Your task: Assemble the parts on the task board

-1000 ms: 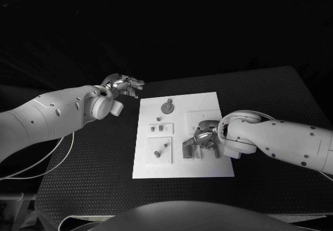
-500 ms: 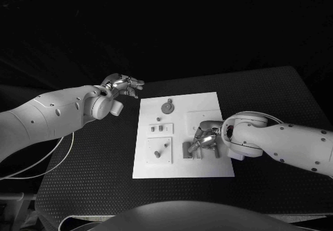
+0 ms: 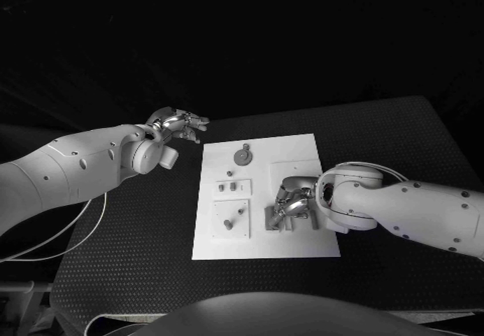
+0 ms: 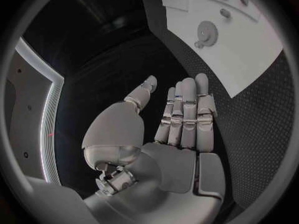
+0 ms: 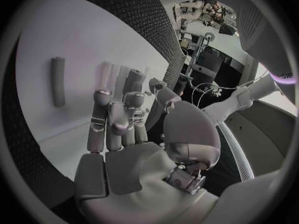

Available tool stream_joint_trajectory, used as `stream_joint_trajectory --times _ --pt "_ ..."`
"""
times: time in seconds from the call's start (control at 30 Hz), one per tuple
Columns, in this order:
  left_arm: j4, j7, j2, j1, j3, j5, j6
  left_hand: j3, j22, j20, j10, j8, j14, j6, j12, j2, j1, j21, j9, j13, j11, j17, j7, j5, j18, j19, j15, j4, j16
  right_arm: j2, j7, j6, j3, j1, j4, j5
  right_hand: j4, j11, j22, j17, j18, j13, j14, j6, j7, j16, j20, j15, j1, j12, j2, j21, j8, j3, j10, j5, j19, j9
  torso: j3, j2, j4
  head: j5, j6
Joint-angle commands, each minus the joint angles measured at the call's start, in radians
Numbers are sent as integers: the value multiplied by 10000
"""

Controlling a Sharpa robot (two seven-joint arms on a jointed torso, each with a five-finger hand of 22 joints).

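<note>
- Black table [image 3: 131, 231], carrying the white task board [image 3: 303, 150] at its middle.
- Left arm [image 3: 70, 175] reaching in beside the board's far left corner, off the plate.
- Right arm [image 3: 413, 210] lying across the board's right edge, covering part of it.
- Left hand [image 3: 180, 124] hovering over bare table just beside the board; fingers slightly bent and close together in the left wrist view, holding nothing.
- Right hand [image 3: 289, 203] low over the board's near right part; fingers partly curled toward the grey parts there, possibly pinching one, but cannot tell from these views.
- Round geared part [image 3: 243, 155] resting near the board's far end; small pegs [image 3: 234, 187] in the middle, another piece [image 3: 229, 224] in the near left recess.
- Long grey bar [image 5: 57, 81] lying flat on the board beside the right fingertips, apart from them.
- Best handled slowly: settle fingertips square on one part, lift straight, avoid nudging neighbours.
- Hidden: contact under the right palm, the part directly beneath it, and the board's right margin behind the forearm.
</note>
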Motion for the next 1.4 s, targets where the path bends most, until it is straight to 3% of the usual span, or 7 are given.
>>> stream_joint_trajectory --times 0.03,0.63,1.03,1.4 --pt "12 49 17 12 5 -41 157 45 18 9 -44 62 69 -58 -3 -16 -94 -55 -14 16 18 12 31 13 123 43 -10 -18 -34 51 82 370 -2 -11 -24 -504 -85 -31 174 11 74 12 67 104 11 72 16 -34 28 66 83 42 77 -2 39 -21 37 39 -8 6 6 -7 1" --pt "12 45 0 12 5 -57 167 49 23 9 -40 68 69 -55 -1 -15 -106 -59 -14 19 17 16 28 12 123 45 -11 -18 -36 200 -102 803 -8 -91 -89 -1083 -476 -86 184 75 74 42 85 231 -52 131 27 -40 223 96 360 73 201 -14 62 -21 26 314 -6 4 5 -13 1" --pt "14 45 3 12 5 -58 176 51 27 9 -37 72 68 -53 1 -11 -117 -63 -15 21 17 18 28 10 122 45 -12 -15 -38 245 -331 393 -8 -150 -107 -1682 -555 -103 184 113 74 52 105 283 -73 156 39 -30 255 110 456 90 237 -11 97 -22 36 398 -8 4 5 -7 1" --pt "13 14 1 12 5 -60 214 49 30 10 -39 73 65 -56 0 -16 -128 -67 -16 21 17 19 28 2 121 43 -11 -16 -41 275 -400 388 -8 -158 -216 -1683 -512 -107 180 101 74 55 100 290 -77 163 50 -22 143 112 562 98 236 -38 116 -21 41 452 -8 4 6 -7 1"
